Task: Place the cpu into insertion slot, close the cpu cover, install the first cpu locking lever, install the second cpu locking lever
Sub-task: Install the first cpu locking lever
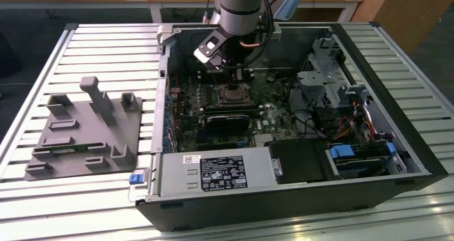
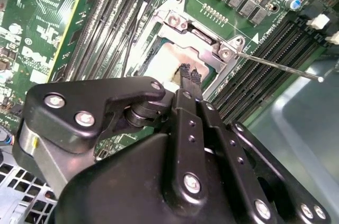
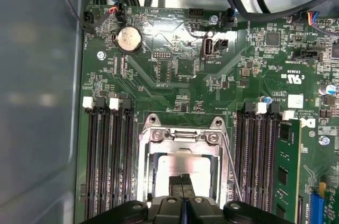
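I note the black claw (image 2: 189, 74) pinched fully together, holding nothing. Its tips rest at the dull silver square cpu (image 3: 180, 164) inside the thin silver frame cover (image 3: 145, 171).

Pale slatted metal surface (image 1: 106, 44) carrying two things, an open black computer case (image 1: 284, 201) lying on its side toward the exterior view's right, a grey moulded holder plate (image 1: 78, 140) sitting flat near it on the exterior view's left.
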`<state>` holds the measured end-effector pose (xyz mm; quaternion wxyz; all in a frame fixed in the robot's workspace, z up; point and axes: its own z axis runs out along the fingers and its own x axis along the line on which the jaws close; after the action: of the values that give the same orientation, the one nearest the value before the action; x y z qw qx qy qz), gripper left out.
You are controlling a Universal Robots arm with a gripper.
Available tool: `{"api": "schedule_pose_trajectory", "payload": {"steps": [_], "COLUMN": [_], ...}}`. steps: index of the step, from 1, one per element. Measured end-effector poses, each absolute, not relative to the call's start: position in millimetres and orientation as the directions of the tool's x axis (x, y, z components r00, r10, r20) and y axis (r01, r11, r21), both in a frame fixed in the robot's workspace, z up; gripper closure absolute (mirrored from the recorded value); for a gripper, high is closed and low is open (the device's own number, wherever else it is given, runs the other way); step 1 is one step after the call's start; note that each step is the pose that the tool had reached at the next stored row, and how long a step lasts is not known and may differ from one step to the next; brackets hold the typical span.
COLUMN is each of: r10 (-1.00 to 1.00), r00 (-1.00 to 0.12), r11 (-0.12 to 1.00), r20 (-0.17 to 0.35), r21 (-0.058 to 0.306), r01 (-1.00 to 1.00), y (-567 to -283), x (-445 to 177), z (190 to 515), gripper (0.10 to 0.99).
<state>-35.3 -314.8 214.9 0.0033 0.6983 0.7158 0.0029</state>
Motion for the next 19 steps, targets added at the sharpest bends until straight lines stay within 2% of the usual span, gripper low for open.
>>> {"api": "schedule_pose_trajectory", "payload": {"steps": [19], "r10": [1.0], "r00": [-0.025], "r11": [0.025], "r20": [-0.001], "r21": [0.009], "r01": [1.0], "y": [-315], "x": [-35], "z": [227], "gripper": [0.98]}}
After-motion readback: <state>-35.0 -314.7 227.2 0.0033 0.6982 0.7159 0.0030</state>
